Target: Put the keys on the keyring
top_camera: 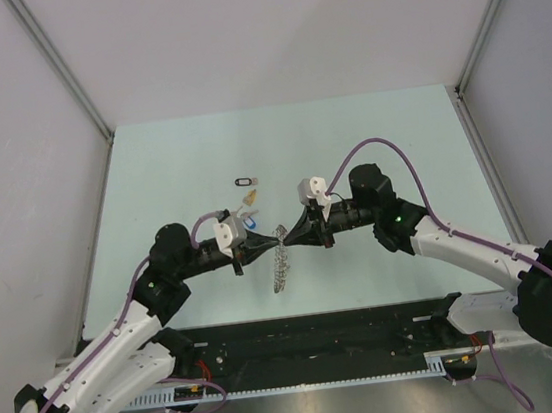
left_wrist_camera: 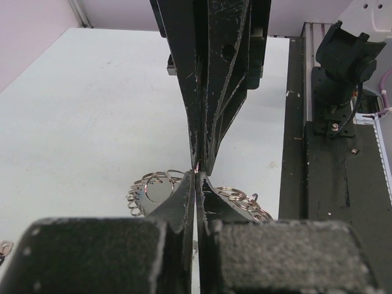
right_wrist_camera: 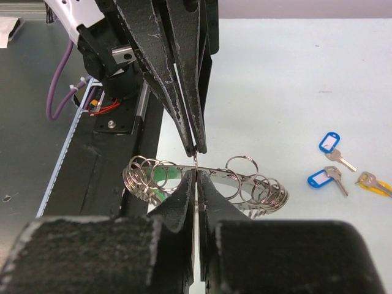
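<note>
Left end effector (top_camera: pixel 267 246) and right end effector (top_camera: pixel 290 237) meet tip to tip, both clamped tight on the keyring (top_camera: pixel 281 266)!
Each pinches a thin upright loop of the ring, which hangs in mid-air; the tagged keys (top_camera: pixel 248 202) lie loose just beyond it, clear of the ring.

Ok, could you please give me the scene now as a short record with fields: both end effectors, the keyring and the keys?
left end effector: shut, meeting the right one tip to tip
right end effector: shut, tips at the keyring's band; an actual grip is unclear
keyring: up off the table at both tips, carrying many small rings
keys: blue-tagged key, second blue-tagged key, yellow-tagged key, black-tagged key; all loose on the table, apart from the keyring
task state: these four keys not yet on the keyring
</note>
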Tool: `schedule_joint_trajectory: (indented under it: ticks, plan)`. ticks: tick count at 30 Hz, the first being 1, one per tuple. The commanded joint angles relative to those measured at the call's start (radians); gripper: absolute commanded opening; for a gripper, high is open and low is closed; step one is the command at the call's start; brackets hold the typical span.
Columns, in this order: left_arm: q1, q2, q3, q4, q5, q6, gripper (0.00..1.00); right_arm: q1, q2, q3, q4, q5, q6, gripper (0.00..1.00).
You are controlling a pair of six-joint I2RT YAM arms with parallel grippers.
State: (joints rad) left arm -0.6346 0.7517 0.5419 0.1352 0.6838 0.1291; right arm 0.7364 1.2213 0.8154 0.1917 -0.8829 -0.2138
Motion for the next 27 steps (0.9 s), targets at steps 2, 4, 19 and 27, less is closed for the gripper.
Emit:
schedule_joint_trajectory:
  ticks: [2, 4, 19, 27]
  plan:
    - [-0.002, -0.02, 0.016, 0.024, -0.012, -0.005, 0.14, -0.002, -0.02, 0.011, 0.02, -0.004, -0.012, 0.0]
    - [-0.002, -0.017, 0.038, -0.038, -0.023, 0.009, 0.33, 0.0, -0.037, 0.01, 0.005, 0.016, -0.024, 0.0]
    - [-0.004, 0.116, 0.236, -0.371, 0.031, 0.119, 0.47, 0.052, -0.051, 0.111, -0.264, 0.156, -0.203, 0.0]
    - [-0.022, 0.147, 0.242, -0.394, 0.046, 0.162, 0.41, 0.072, -0.049, 0.131, -0.291, 0.186, -0.222, 0.0]
